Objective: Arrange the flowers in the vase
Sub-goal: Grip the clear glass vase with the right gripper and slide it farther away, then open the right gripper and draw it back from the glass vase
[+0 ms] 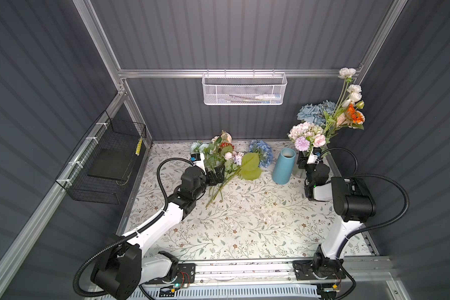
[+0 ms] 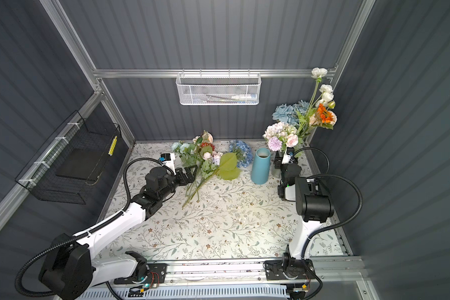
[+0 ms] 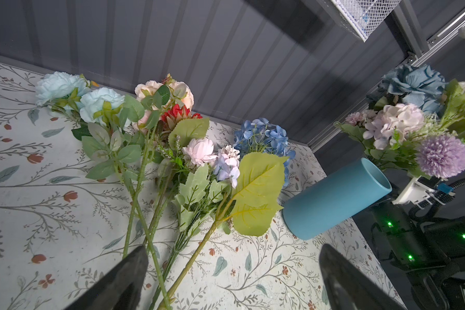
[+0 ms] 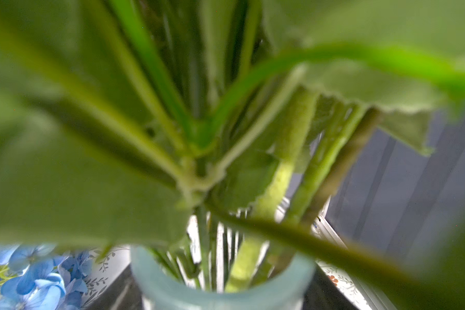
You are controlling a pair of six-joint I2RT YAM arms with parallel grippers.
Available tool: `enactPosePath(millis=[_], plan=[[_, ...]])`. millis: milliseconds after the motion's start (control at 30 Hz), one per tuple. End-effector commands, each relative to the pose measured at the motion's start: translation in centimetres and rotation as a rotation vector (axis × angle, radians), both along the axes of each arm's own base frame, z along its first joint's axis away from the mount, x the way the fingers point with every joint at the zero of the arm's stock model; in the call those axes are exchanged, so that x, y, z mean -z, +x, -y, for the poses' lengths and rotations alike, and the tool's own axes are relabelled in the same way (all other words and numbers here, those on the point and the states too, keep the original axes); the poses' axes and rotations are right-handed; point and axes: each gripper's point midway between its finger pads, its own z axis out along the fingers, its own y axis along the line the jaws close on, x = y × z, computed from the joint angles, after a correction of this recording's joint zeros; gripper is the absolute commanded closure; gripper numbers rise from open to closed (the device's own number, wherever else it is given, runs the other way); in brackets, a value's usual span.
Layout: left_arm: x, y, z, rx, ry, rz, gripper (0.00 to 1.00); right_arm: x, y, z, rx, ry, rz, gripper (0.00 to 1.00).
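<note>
The left gripper (image 3: 234, 248) gapes wide over the stems of loose flowers (image 3: 199, 151) lying on the table (image 1: 244, 220). The right gripper (image 1: 302, 161) sits at the filled glass vase (image 4: 172, 292), and its opening cannot be told.

Matt smooth blue cylinder (image 1: 283, 168), frosted glass vase (image 4: 159, 287) (translucent rim)

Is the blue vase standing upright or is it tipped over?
Upright: the blue vase stands on its base, its open mouth facing up.
</note>
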Motion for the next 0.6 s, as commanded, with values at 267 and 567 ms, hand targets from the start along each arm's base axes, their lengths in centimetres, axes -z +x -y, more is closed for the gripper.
enactPosePath(millis=[267, 567], plan=[[-1.5, -0.1, 0.0, 0.005, -0.039, 0.050, 0.01, -2.9, -3.6, -0.7, -0.001, 0.007, 0.092, 0.03], [-2.0, -0.7, -0.1, 0.018, -0.049, 0.071, 0.01, -1.5, -6.8, -1.0, 0.015, 0.035, 0.045, 0.01]])
